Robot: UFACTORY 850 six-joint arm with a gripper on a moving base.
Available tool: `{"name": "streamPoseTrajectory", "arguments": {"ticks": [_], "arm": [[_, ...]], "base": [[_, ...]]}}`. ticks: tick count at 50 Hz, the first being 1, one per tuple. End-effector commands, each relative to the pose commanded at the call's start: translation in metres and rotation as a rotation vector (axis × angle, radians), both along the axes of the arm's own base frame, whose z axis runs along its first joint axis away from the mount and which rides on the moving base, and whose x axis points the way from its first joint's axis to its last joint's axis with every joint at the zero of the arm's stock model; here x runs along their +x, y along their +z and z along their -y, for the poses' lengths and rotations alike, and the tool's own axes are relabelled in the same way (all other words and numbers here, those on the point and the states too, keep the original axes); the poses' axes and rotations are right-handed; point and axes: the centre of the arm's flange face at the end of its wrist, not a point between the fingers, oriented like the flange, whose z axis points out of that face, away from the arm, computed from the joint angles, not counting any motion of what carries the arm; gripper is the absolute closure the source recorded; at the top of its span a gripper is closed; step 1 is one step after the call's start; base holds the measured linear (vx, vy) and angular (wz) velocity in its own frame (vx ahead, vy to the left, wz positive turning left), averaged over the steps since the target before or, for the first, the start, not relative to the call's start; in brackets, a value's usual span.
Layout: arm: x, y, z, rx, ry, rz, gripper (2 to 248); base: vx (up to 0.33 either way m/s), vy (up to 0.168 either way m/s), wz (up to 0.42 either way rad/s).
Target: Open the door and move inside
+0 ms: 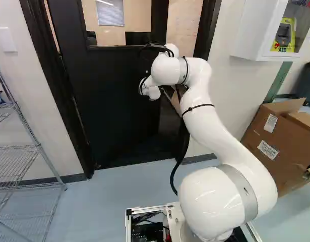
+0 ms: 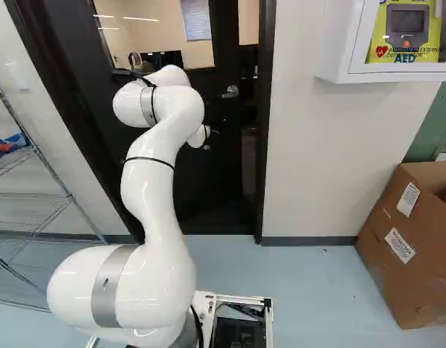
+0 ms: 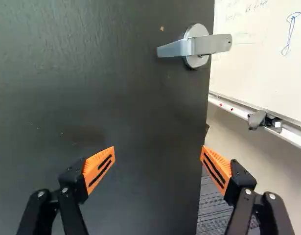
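- Left base view: the arm (image 1: 210, 116) rises, bends, and reaches forward to the door (image 1: 119, 111), its gripper nearly level close to it.
- Wrist view: fingers (image 3: 99, 169) wide apart with nothing held, one before the door, the other beyond its free edge; handle (image 3: 201, 45) ahead, untouched.
- Door ajar, blocking most of the doorway; whiteboard (image 3: 260, 63) beyond the gap.
- Wire shelf (image 1: 18, 146) at the left of the left base view; box (image 2: 418, 246) at the right of the right, below the AED cabinet (image 2: 346, 43).
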Motion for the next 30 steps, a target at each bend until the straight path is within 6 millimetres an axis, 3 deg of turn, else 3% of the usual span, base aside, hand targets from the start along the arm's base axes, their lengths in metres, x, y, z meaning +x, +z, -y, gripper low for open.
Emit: {"name": "streamPoseTrajectory", "arguments": {"ticks": [30], "arm": [[-0.051, 0.015, 0.033, -0.006, -0.038, -0.067, 3]], "base": [[0.0, 0.0, 0.0]]}}
